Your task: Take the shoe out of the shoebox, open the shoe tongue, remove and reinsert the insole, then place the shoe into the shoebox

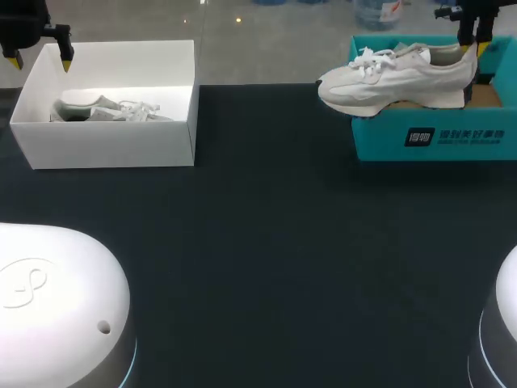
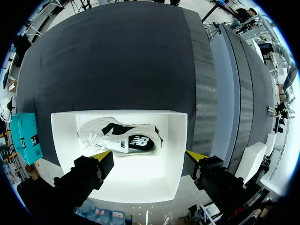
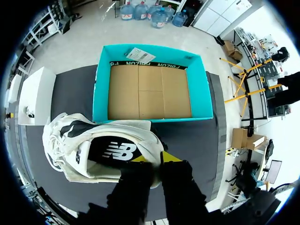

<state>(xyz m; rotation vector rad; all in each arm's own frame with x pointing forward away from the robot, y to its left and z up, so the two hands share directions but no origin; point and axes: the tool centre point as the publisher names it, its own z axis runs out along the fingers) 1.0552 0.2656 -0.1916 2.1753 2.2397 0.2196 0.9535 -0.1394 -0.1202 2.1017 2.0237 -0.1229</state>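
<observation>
A white shoe point(image 1: 396, 77) hangs over the front left corner of the teal shoebox point(image 1: 436, 137), toe pointing left. My right gripper point(image 1: 472, 44) is shut on its heel collar. From the right wrist, the shoe point(image 3: 93, 150) shows a dark lining and insole, with the gripper point(image 3: 157, 159) pinching the heel rim; the teal shoebox point(image 3: 101, 98) ahead holds only its brown cardboard floor. My left gripper point(image 1: 40, 58) stands open above the back left corner of a white box point(image 1: 105, 145), which holds a second white shoe point(image 1: 105, 109). In the left wrist view that second shoe point(image 2: 119, 138) sits upright ahead of the gripper point(image 2: 149, 159).
The dark table point(image 1: 266, 242) stretches between the white box point(image 2: 178, 140) at the far left and the teal shoebox point(image 2: 26, 138) at the far right. My arms' white bases point(image 1: 56, 299) rise at the near corners.
</observation>
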